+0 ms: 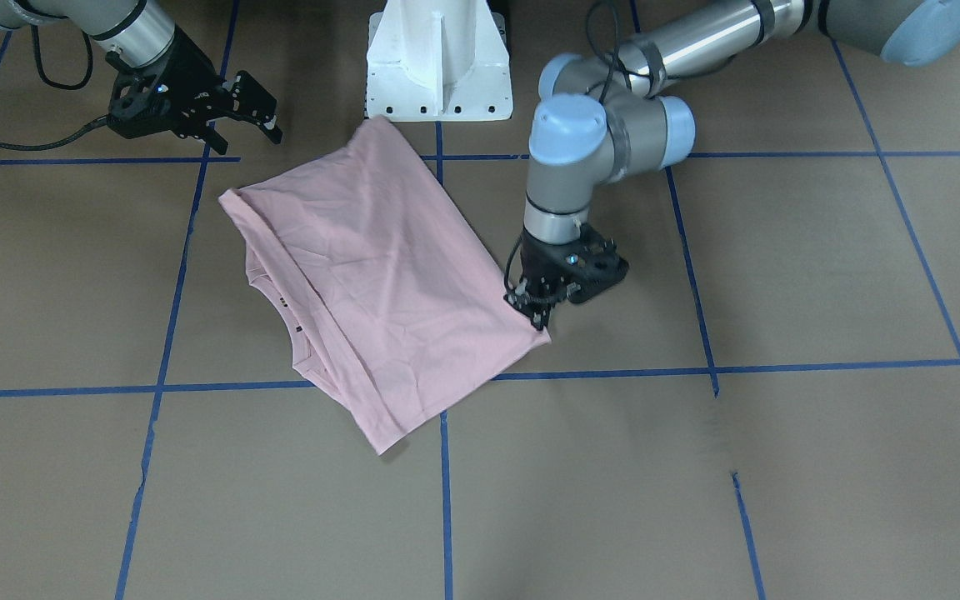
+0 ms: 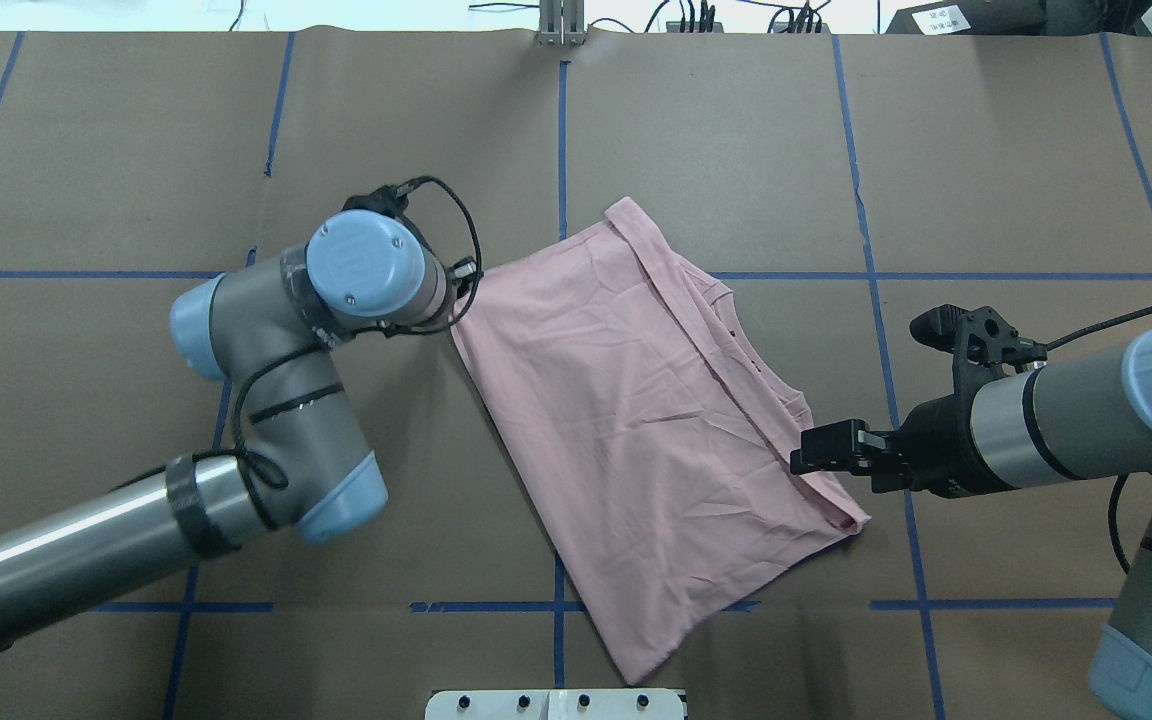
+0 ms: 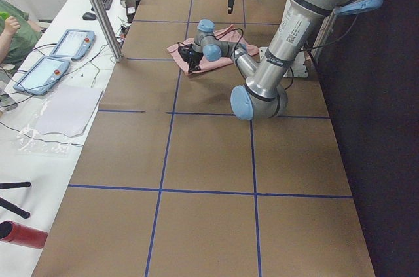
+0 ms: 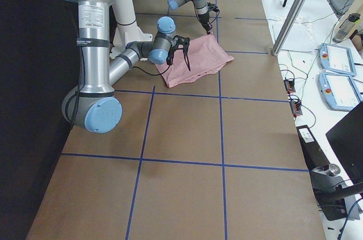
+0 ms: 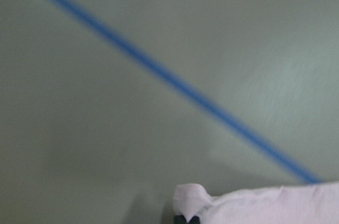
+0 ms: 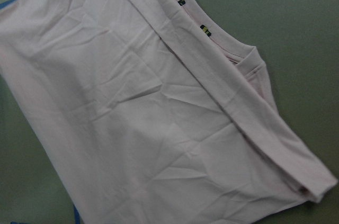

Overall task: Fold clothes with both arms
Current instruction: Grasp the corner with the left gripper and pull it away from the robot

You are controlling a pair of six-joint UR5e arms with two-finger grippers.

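The pale pink T-shirt (image 1: pixel 380 275) (image 2: pixel 636 420) lies folded over on the brown table, with its neckline and small tags showing along one edge. My left gripper (image 1: pixel 540 321) stands down at table level on the shirt's corner. It is shut on that corner, which shows as a pinched nub (image 5: pixel 190 197) in the left wrist view. In the overhead view the wrist hides the fingers. My right gripper (image 1: pixel 247 137) (image 2: pixel 861 390) hovers open beside the shirt's opposite corner and holds nothing. The right wrist view looks down on the shirt (image 6: pixel 148 118) with no fingers in view.
The white pedestal base (image 1: pixel 438 58) stands just behind the shirt. Blue tape lines (image 2: pixel 561 150) cross the brown table cover. A side bench with tablets (image 3: pixel 72 44) and a person's green sleeve (image 3: pixel 13 28) lies beyond the far table edge.
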